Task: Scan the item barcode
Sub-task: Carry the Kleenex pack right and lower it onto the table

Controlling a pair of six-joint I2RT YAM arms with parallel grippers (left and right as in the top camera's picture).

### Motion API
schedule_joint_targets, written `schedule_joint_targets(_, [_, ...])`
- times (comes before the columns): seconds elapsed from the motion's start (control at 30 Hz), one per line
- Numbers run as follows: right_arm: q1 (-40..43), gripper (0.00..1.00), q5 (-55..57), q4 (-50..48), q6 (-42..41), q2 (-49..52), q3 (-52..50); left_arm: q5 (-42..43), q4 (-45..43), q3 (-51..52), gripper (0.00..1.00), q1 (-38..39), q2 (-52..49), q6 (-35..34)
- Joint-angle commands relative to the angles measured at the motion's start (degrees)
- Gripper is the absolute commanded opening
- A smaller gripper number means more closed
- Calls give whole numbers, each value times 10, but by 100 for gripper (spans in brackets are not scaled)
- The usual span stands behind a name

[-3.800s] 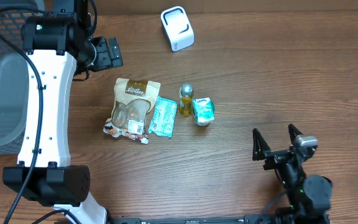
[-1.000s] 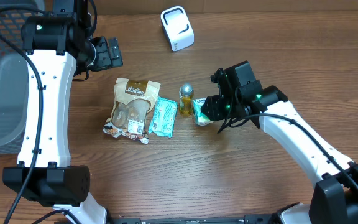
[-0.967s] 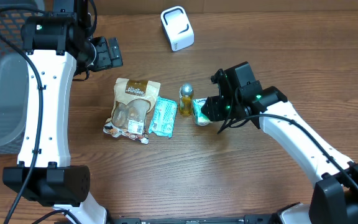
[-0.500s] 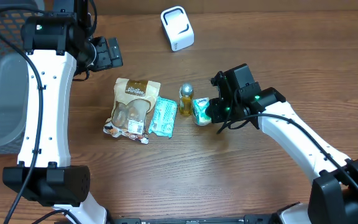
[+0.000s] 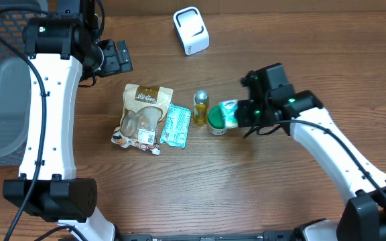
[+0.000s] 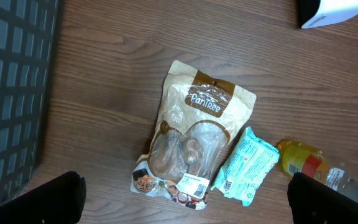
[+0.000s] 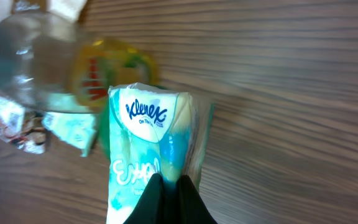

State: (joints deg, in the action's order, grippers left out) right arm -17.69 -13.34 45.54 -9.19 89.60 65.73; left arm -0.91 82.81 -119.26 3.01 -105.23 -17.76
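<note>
As right fingers point(image 7: 158, 200) pinch the tissue pack point(image 7: 146, 146) (glossy plastic), it creases.

Kleenex tissue pack point(image 7: 151, 149): soft white-and-teal wrap, pinched at one end in my right end effector point(image 7: 169, 185), logo end pointing away, held tilted over the surface point(image 5: 179, 187). White scanner point(image 5: 191, 30) upright near far edge, well apart

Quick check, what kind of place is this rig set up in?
Probably a mock checkout bench: a white scanner, packaged goods like the snack bag, and a mesh basket at the side.
</note>
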Motion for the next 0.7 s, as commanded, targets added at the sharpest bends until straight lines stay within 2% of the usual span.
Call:
schedule_joint_targets(0.0, [27,4,27,11,0,-15,20,3,1,-9,100,1,-1,6])
schedule_joint_targets(0.23, [62,4,94,23,0,-5,2,3,1,-9,100,1,-1,6])
schedule_joint_targets(0.5, [73,4,108,-33,-3,2,-56,3,1,-9,100,1,-1,6])
schedule_joint_targets(0.67, [74,4,179,-64,-60,2,-90,3,1,-9,99,1,-1,6])
